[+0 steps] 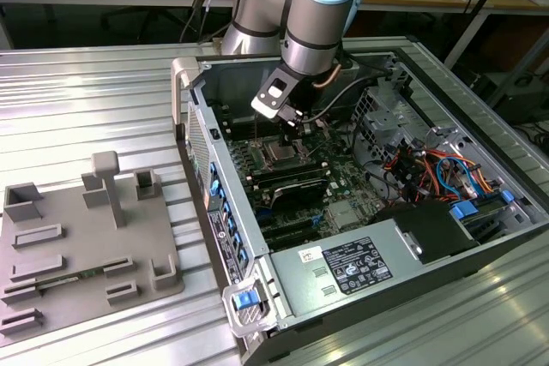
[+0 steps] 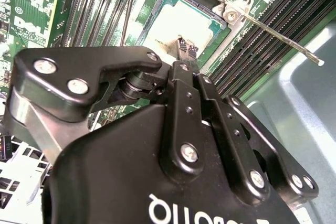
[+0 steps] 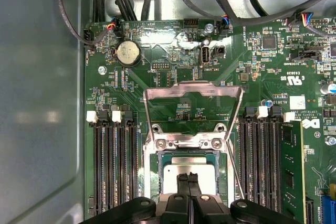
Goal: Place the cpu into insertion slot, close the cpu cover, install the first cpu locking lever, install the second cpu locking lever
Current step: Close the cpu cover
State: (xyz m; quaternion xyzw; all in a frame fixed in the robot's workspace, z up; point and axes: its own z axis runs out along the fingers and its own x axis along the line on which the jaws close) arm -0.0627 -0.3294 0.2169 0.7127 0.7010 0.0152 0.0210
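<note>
Computer case (image 1: 220, 212) on ribbed metal table (image 1: 94, 92) | cpu (image 3: 190, 170) seated in insertion slot (image 3: 156, 182), mid-motherboard (image 3: 131, 90) | cpu cover (image 3: 193, 89) raised open | gripper (image 3: 188, 181) pressed together, empty, just above cpu | judged: placement done, cover unclosed; calls for swinging frame down

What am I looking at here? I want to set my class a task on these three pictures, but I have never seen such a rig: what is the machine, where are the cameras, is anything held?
The machine is a robot arm reaching into an open computer case. The case lies on a ribbed metal table, with a grey holder tray beside it. The exterior view comes from a camera off the arm. Both wrist views come from cameras riding on the arm, looking past its black gripper. The gripper's fingers are shut and hold nothing that shows. Just beyond them the cpu lies in the insertion slot on the green board. The cpu cover, a silver frame, is folded open.
</note>
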